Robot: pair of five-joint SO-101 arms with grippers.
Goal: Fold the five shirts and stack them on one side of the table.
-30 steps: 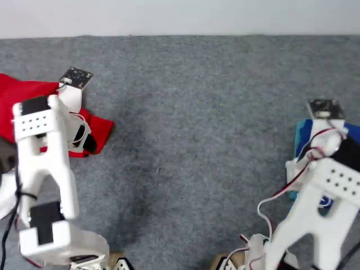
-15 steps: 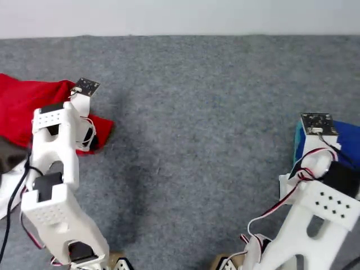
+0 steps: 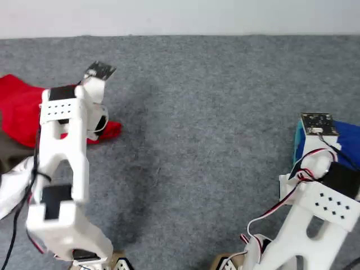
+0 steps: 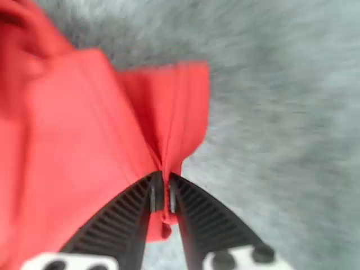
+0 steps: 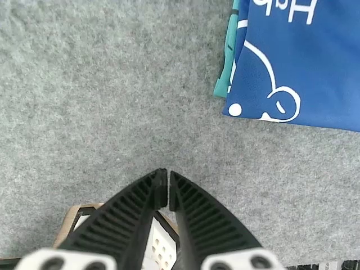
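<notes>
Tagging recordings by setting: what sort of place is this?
Probably a robot test bench: a grey felt-covered table, a white left arm and right arm at its near edge, a red shirt and a blue shirt on it.

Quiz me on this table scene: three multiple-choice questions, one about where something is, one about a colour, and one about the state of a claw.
1. Where on the table does the blue shirt lie?
A) in the middle
B) by the right arm
C) by the left arm

2. What colour is what the left claw grips?
A) blue
B) white
C) red

3. How is the right claw?
A) wide open
B) shut, holding nothing
C) shut on a shirt

Answers:
1 B: the high view shows it at the table's edge beside the right arm.
2 C: the left wrist view shows a fold of the red shirt pinched between the fingers.
3 B: its fingers meet over bare grey table.
</notes>
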